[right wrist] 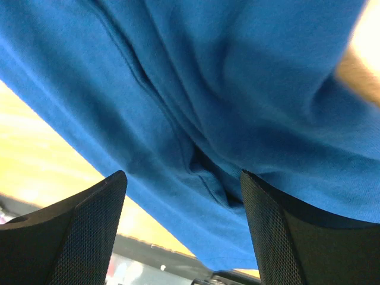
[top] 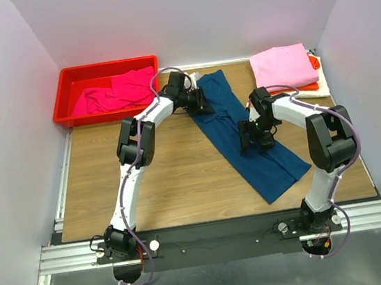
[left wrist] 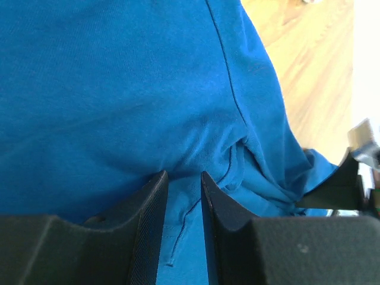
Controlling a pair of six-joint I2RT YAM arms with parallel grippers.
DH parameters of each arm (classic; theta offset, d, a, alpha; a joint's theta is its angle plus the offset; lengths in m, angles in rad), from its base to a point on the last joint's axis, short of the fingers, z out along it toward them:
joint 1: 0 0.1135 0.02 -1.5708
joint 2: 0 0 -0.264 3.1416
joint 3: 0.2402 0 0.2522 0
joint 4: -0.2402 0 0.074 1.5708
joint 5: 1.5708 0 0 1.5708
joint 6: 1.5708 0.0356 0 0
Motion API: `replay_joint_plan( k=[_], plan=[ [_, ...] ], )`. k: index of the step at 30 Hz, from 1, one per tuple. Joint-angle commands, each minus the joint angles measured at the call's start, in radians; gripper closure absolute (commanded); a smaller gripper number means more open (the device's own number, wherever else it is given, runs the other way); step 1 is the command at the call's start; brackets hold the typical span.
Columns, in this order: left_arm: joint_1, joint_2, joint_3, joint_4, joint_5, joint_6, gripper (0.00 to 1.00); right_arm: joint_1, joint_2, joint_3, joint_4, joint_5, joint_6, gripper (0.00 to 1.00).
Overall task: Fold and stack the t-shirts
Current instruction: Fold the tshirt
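Note:
The dark navy t-shirt lies folded into a long strip, running diagonally from the back middle to the front right of the table. My left gripper is at its far end. In the left wrist view its jaws stand nearly closed, pinching a hem fold of the blue cloth, which wrinkles around them. My right gripper is down over the middle of the strip. In the right wrist view it is wide open with the cloth just beyond the fingertips.
A folded light pink tee tops a stack with an orange and a cream one at the back right. A red plastic bin at the back left holds magenta tees. White walls close in the table.

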Motion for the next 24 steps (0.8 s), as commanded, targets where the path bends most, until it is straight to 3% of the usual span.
replay_joint_plan(
  k=[1,24],
  plan=[
    [0.025,0.045,0.008,-0.029,0.008,0.007,0.62,0.012,0.045,-0.030,0.022,-0.068,-0.008,0.16],
    [0.091,0.173,0.179,0.041,0.152,0.060,0.63,0.204,0.211,0.186,0.012,-0.312,0.054,0.17]
  ],
)
